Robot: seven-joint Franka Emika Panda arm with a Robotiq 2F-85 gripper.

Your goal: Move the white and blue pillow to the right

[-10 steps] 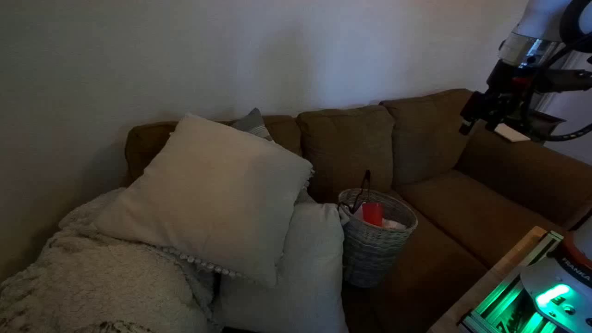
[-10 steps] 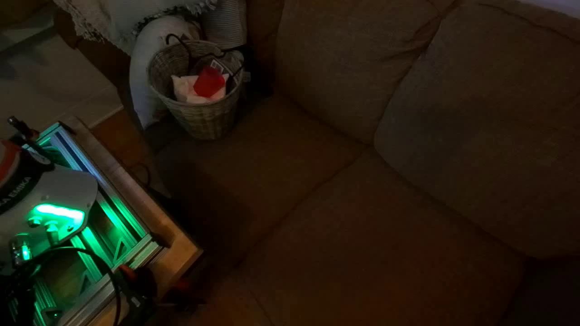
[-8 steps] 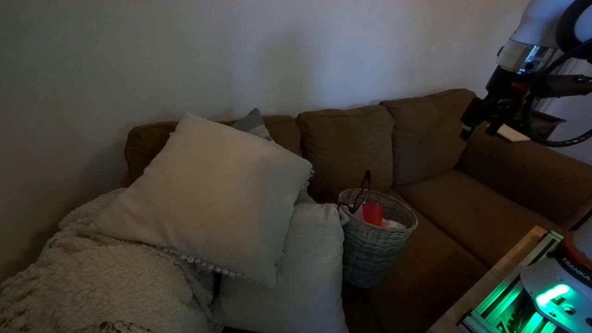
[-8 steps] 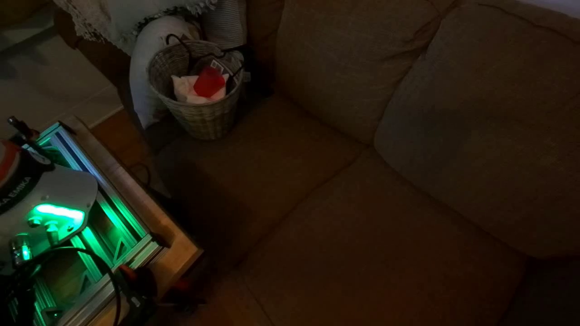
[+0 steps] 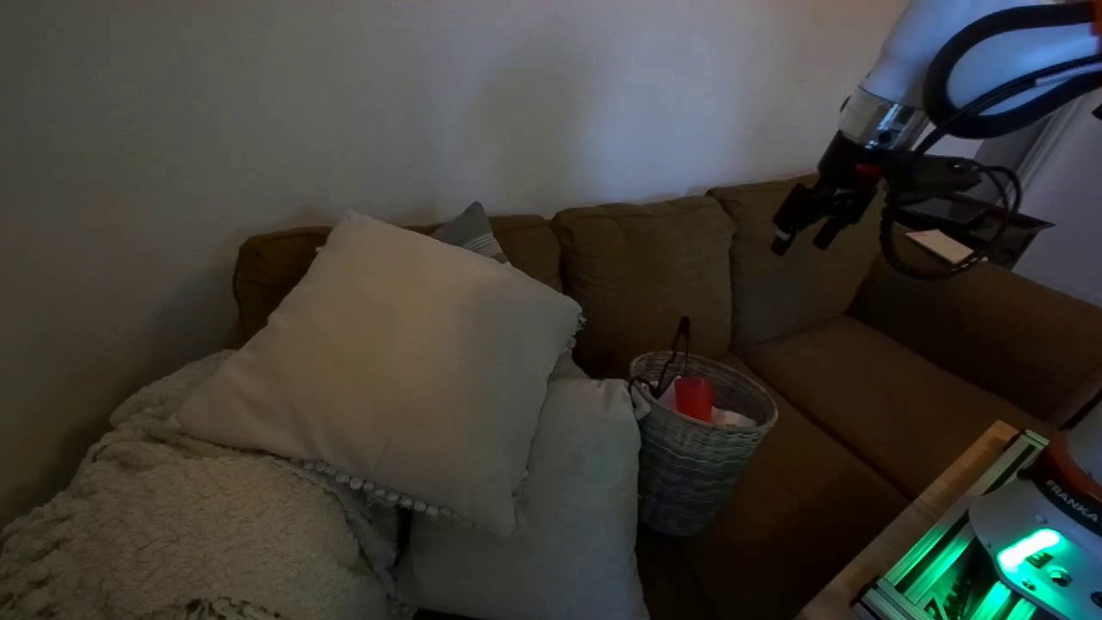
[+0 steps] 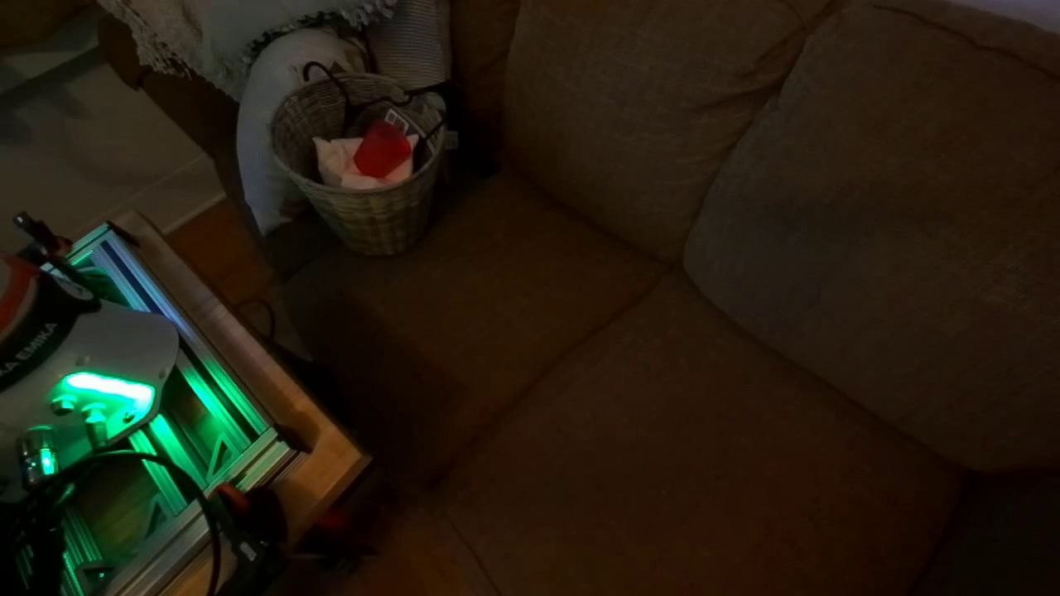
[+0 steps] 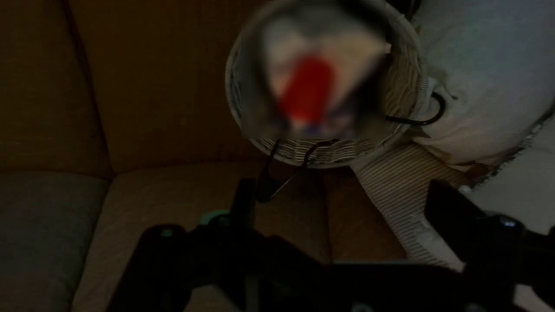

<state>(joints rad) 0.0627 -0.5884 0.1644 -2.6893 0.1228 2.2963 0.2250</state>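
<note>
The white and blue pillow is the large square one, lying tilted with its plain cream face up and a pom-pom edge. It rests over a fluffy blanket and a plain white pillow. Its striped face is not clearly seen in that exterior view. Part of its pale face and pom-pom edge shows at the right of the wrist view. My gripper is open and empty, in the air over the sofa, well apart from the pillow. Its spread fingers show in the wrist view.
A wicker basket with a red item and black handles stands on the brown sofa beside the white pillow. A grey-blue pillow pokes out behind. Finely striped fabric lies by the basket; I cannot tell whose it is.
My gripper has moved left in an exterior view, nearer the basket and pillows, and stays open. The pillows and basket have not moved.
</note>
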